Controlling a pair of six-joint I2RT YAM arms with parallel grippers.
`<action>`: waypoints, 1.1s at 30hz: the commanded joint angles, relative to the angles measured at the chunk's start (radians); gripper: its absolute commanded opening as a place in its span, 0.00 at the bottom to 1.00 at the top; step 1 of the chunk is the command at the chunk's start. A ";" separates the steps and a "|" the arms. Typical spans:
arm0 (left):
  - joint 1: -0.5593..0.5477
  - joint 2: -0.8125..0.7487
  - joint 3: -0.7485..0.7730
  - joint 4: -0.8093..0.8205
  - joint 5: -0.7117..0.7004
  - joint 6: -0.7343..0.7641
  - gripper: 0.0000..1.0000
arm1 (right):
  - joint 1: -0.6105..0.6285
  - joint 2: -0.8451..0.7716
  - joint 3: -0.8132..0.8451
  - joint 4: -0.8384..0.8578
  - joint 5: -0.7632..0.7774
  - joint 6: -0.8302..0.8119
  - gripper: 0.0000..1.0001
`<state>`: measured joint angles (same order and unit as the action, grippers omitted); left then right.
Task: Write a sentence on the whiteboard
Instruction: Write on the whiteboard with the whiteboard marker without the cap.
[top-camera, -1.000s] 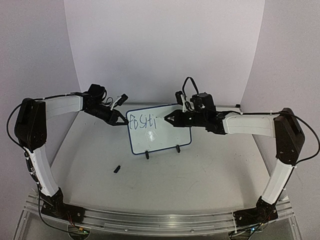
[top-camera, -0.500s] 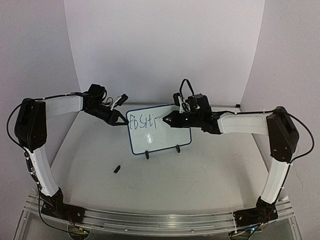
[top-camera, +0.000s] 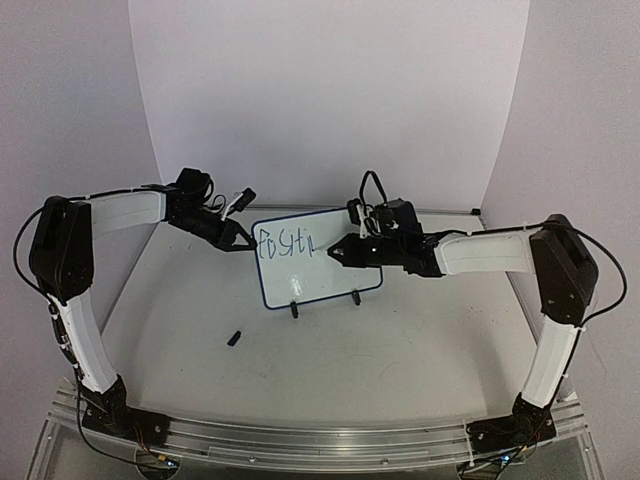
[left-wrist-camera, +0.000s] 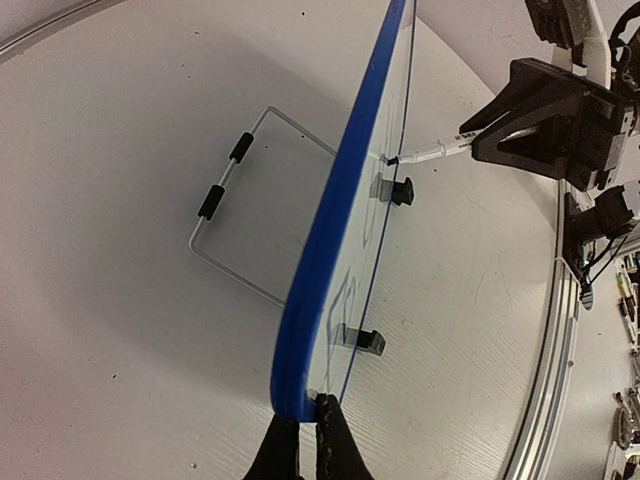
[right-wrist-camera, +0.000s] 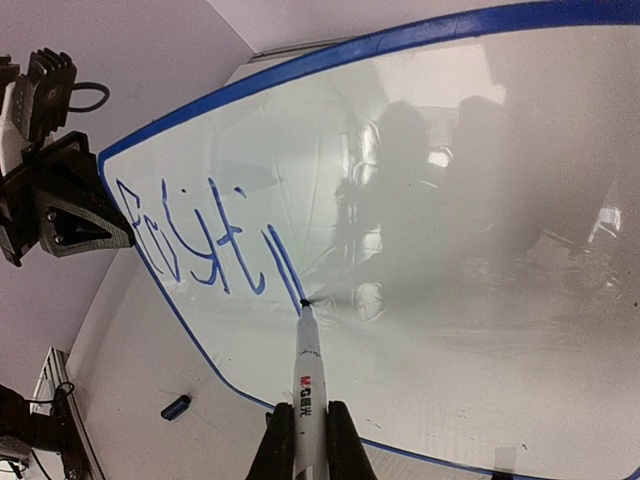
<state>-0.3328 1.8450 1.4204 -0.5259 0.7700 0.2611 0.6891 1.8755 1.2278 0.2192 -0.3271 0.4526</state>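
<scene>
While its two fingers clench the white barrel of a marker (right-wrist-camera: 305, 375), the right gripper (right-wrist-camera: 298, 440) presses the dark tip against the whiteboard (top-camera: 335, 280), just below and right of the writing. Across the board, the left gripper (left-wrist-camera: 300, 442) is clamped on the frame at the left edge, one finger on each face.

The whiteboard is a small white rectangle with rounded corners and a thin dark-blue frame. It stands upright, tilted slightly back, on two black clip feet (top-camera: 294, 310), and the left wrist view shows a wire stand (left-wrist-camera: 225, 190) behind it. It sits toward the far edge of the table (top-camera: 420, 340), about midway between the left and right edges.

Of the sentence (right-wrist-camera: 205, 240) only a beginning shows – blue handwritten letters in the board's upper left corner, reading roughly "Positi", with the last long stroke ending at the marker tip. The rest of the glossy face is bare apart from reflections.

A small dark cap (top-camera: 234, 338) lies on the table, nearer the left edge.
</scene>
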 joint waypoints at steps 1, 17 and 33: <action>-0.007 -0.021 0.025 0.002 -0.031 0.050 0.00 | -0.007 -0.033 0.009 -0.002 0.068 0.007 0.00; -0.008 -0.023 0.026 0.001 -0.031 0.050 0.00 | -0.007 -0.068 0.066 0.018 0.112 -0.009 0.00; -0.008 -0.021 0.025 0.001 -0.032 0.050 0.00 | -0.007 -0.108 -0.002 0.068 0.080 0.015 0.00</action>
<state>-0.3351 1.8450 1.4204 -0.5255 0.7731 0.2638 0.6853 1.7763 1.2270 0.2535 -0.2591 0.4544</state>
